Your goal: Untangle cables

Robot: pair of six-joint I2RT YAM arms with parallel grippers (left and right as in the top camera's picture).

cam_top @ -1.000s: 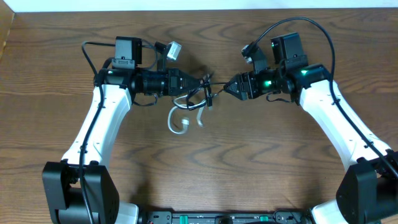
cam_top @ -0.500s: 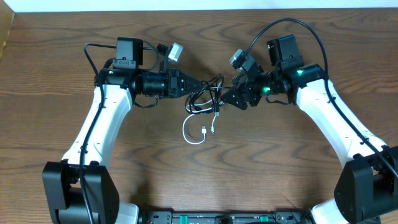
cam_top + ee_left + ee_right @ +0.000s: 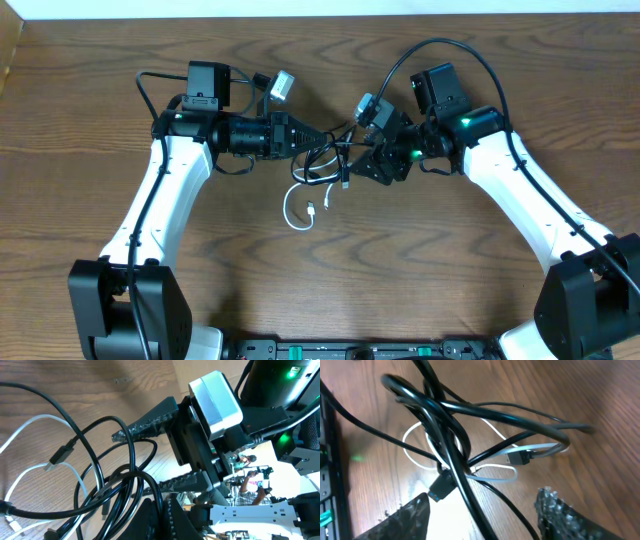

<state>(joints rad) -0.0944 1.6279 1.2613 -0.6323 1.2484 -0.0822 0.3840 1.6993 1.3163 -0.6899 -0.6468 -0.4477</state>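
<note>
- The black cables (image 3: 335, 160) form a knot of loops in the air above the middle of the tabletop (image 3: 400, 270). We see the knot's long axis running roughly left to right.
- The white cable (image 3: 296, 212) passes through that knot and trails toward the near edge, curling into a small open loop hanging in the air.
- The left fingers (image 3: 308, 139) are clenched on the black cables at the knot's left side.
- The right fingers (image 3: 559, 510) are spread wide and released, with black strands crossing the gap between them.
</note>
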